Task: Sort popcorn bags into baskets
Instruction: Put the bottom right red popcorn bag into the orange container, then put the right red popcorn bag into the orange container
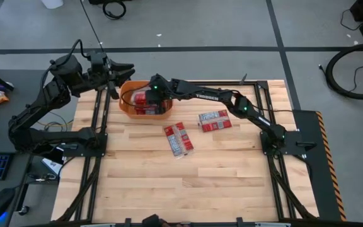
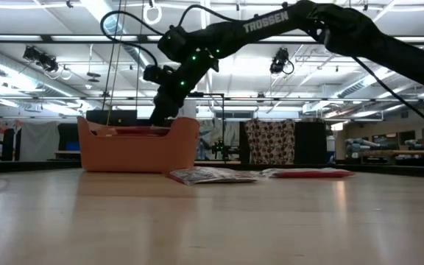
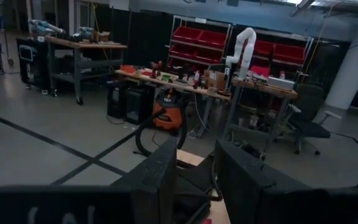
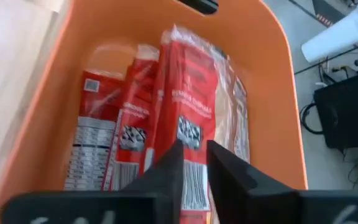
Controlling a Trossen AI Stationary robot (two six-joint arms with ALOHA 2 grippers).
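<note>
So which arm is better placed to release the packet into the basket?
Right. The right gripper holds a popcorn bag upright inside the orange basket. The left gripper waits beyond the table's far edge.

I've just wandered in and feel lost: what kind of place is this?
Probably a robotics lab or workshop: cluttered workbenches, red parts bins, a white robot arm on a bench, and a wooden table with two dark arms.

The pale butcher-block wooden tabletop (image 1: 188,183) shows jointed strips with a smooth, faintly sheened finish. The orange rectangular plastic tub (image 4: 278,81) has smooth, softly matt walls, while the red-and-white film popcorn packets (image 4: 194,93) inside look crinkled and glossy. The black metal frame rails (image 1: 93,157) beside the wood appear matt.
</note>
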